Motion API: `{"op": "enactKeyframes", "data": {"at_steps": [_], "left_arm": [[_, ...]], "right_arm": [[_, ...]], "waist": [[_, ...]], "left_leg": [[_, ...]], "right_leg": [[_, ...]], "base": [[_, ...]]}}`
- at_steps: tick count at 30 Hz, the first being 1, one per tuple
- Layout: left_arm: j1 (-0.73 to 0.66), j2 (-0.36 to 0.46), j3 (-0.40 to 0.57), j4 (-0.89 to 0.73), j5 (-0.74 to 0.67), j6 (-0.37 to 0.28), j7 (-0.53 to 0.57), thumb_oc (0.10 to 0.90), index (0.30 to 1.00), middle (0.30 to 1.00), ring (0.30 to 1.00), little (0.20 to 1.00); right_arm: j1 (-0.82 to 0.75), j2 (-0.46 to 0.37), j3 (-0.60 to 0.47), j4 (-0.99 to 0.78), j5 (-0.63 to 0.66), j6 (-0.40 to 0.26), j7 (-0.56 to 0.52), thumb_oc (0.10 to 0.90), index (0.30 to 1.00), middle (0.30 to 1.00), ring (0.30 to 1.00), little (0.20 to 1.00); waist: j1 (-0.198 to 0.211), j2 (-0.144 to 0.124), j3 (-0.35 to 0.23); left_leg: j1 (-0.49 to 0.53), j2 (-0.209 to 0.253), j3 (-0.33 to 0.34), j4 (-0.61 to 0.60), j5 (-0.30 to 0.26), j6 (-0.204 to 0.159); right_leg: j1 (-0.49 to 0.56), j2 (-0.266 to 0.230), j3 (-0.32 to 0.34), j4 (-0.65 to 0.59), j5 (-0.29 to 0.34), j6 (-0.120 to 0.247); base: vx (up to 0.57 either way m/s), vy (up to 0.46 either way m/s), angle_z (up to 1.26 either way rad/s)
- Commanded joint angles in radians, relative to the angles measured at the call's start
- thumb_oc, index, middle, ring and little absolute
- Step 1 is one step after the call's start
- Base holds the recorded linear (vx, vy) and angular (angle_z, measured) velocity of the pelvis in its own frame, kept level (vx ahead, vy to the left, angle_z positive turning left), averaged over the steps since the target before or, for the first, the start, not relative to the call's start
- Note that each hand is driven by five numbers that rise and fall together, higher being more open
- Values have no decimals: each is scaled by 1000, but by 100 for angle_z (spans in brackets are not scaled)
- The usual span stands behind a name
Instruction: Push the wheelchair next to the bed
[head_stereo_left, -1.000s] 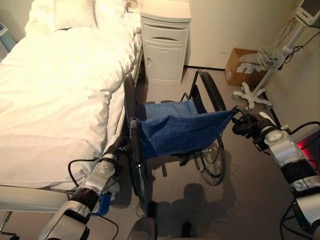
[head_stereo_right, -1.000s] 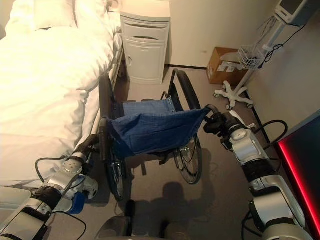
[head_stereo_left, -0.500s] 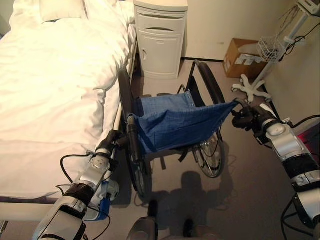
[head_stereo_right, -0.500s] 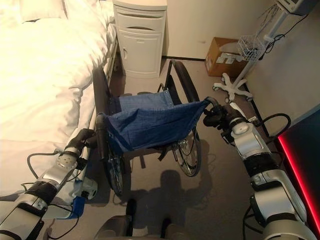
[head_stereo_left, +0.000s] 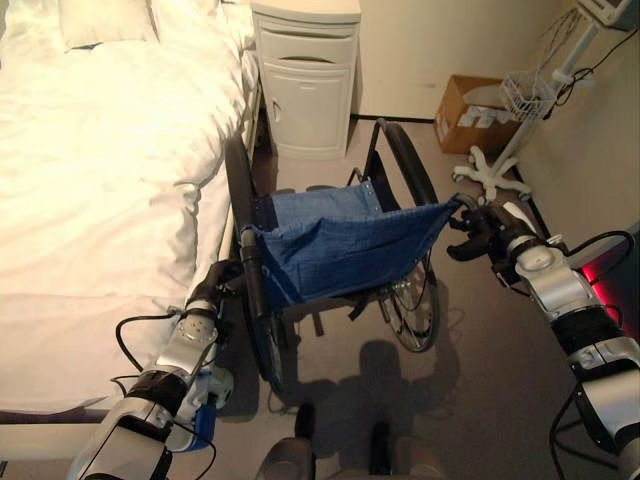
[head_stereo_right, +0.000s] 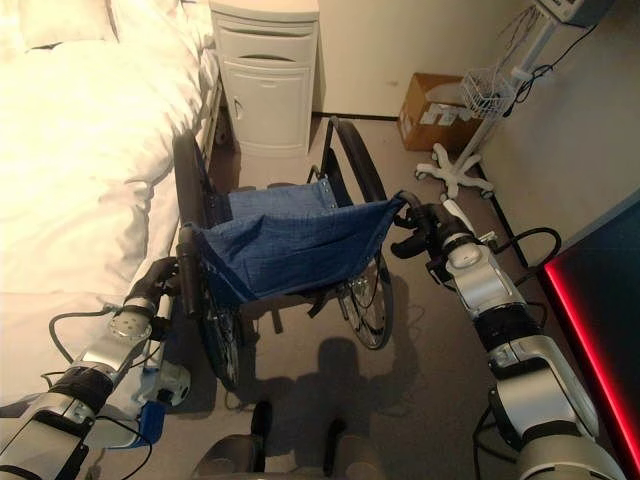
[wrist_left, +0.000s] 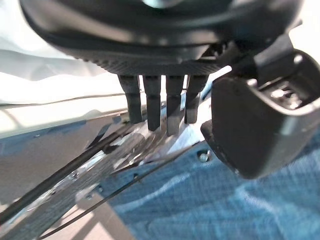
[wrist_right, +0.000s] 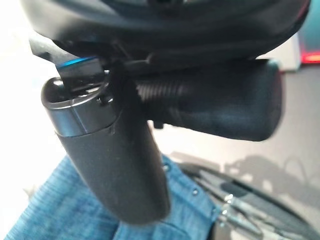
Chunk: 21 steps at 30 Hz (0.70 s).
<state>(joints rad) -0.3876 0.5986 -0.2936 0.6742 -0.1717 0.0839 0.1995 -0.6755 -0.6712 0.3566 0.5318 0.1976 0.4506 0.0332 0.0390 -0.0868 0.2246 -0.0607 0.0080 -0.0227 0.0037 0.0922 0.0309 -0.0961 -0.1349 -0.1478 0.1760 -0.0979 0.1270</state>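
Dark right hand (head_stereo_left: 480, 232) curled round wheelchair (head_stereo_left: 335, 255) handle (wrist_right: 220, 107).

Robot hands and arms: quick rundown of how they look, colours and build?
Both arms are silver-grey segmented shells with black joint bands. The left robot hand and right robot hand are dark, almost black. The right one carries a white cover. In the left wrist view the fingers form a row of slim black bars beside a blocky thumb. The right wrist view shows a rounded, matte black thumb.
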Motion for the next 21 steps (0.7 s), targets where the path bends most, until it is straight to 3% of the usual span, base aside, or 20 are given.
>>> {"op": "enactKeyframes", "data": {"at_steps": [1, 10, 21], "left_arm": [[-105, 8, 45, -89, 11, -93, 53, 800, 900, 900, 900, 900], [-47, -2, 84, -81, -27, -116, 71, 800, 900, 900, 900, 900], [-1, 21, 139, -45, -66, -191, -3, 800, 900, 900, 900, 900]], "right_arm": [[60, 144, 74, 30, 123, -15, 11, 800, 900, 900, 900, 900], [150, 109, 0, -40, 233, -14, 57, 800, 900, 900, 900, 900], [23, -57, -62, -83, 374, -36, 66, 800, 900, 900, 900, 900]], "waist": [[56, 37, 27], [32, 41, -33], [33, 20, -68]], "left_leg": [[-11, -32, 63, 67, -102, -8], [50, -20, 70, 49, -119, -15], [95, -7, 77, 43, -144, -21]], "right_leg": [[65, -4, 8, -64, 139, 15], [120, 0, -9, -92, 97, 3], [147, 8, -27, -94, 79, -5]], "base": [[94, -4, 35], [13, -1, 6], [-8, -17, 1]]}}
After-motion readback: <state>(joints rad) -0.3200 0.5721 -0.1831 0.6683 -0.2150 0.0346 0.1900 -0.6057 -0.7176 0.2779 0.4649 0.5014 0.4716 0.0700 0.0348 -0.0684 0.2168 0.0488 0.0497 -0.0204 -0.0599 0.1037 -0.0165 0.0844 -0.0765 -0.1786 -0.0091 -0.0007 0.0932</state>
